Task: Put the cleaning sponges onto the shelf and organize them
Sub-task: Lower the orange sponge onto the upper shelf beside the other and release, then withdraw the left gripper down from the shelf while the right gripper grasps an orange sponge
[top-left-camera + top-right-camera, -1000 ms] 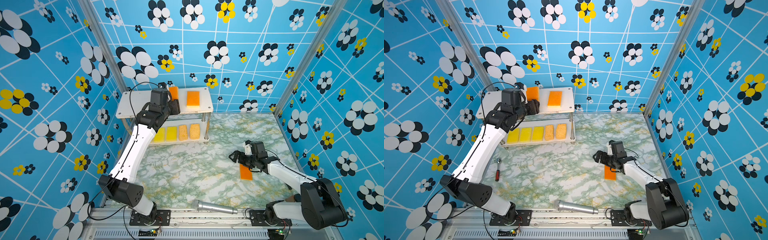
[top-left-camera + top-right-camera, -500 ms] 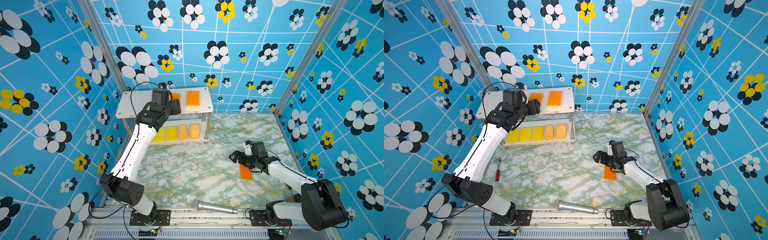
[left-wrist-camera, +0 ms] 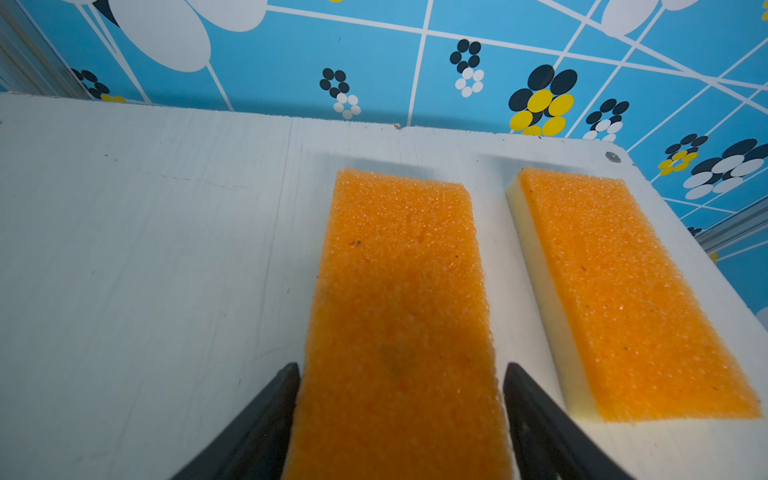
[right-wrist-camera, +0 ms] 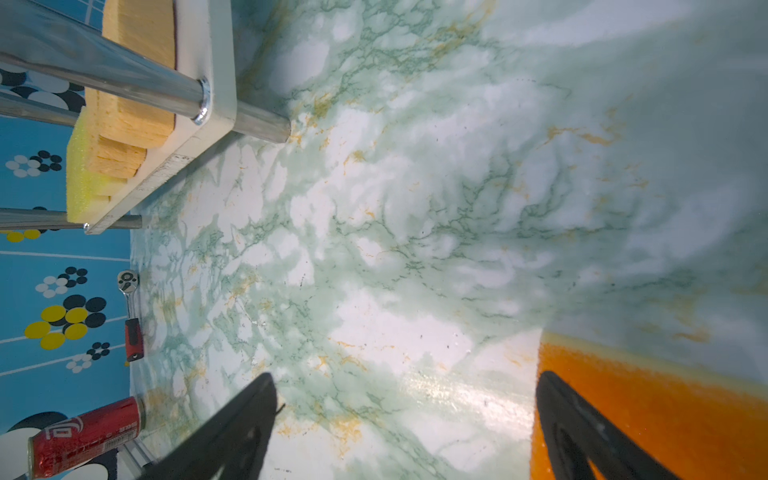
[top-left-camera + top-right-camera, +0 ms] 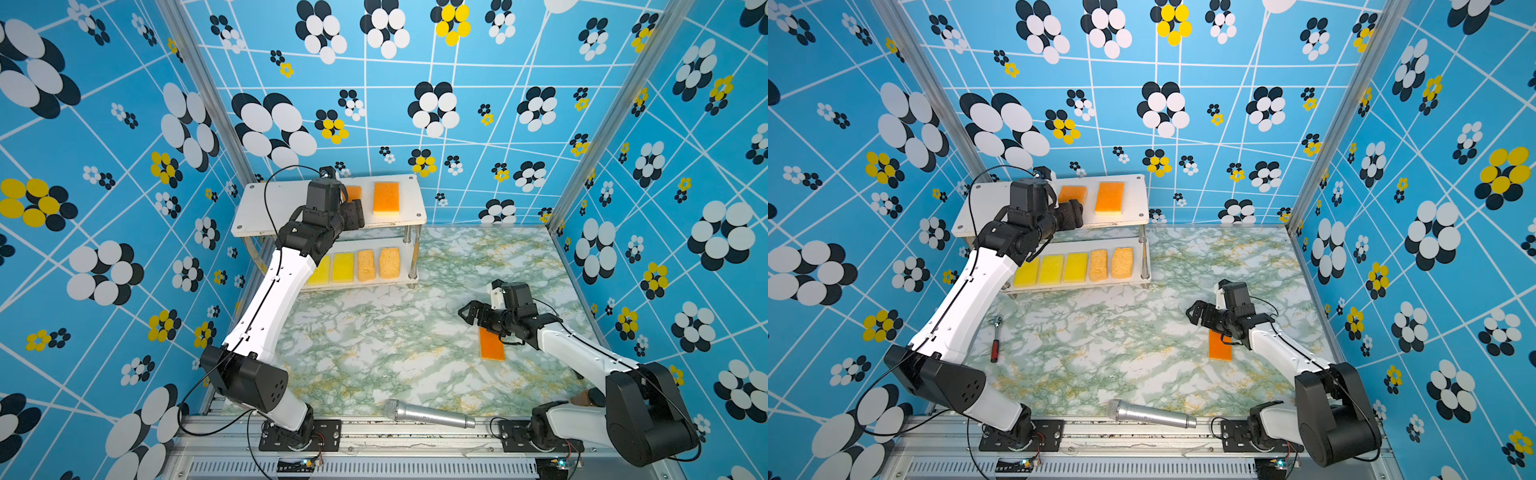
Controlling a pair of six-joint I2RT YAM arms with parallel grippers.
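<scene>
The shelf (image 5: 270, 208) held seven of the eight pieces. Its lower board carried a full row: three yellow sponges (image 5: 1051, 269) at the end nearer the left arm, then two tan porous sponges (image 5: 1122, 262) side by side.

On the shelf's upper board, an outer orange sponge (image 3: 615, 291) lay flat above the tan pair. A second orange sponge (image 3: 399, 270) lay flat just beside it and parallel, with a strip of bare board between them. The left gripper (image 3: 400, 368) stood about this second sponge's near end with its jaws parted. A sliver of white board showed between one finger and the sponge's edge, so the sponge looked free rather than pinched.

One piece was left: a last orange sponge (image 5: 491, 347), flat on the marble tabletop (image 5: 374, 353), well apart from the shelf and out in front of its tan-sponge end. The right gripper (image 4: 405, 376) hung low beside it, spread wide and holding nothing, one finger over the sponge's edge.

The job seemed nearly done. That sponge needed lifting onto the upper board, where bare room remained.
</scene>
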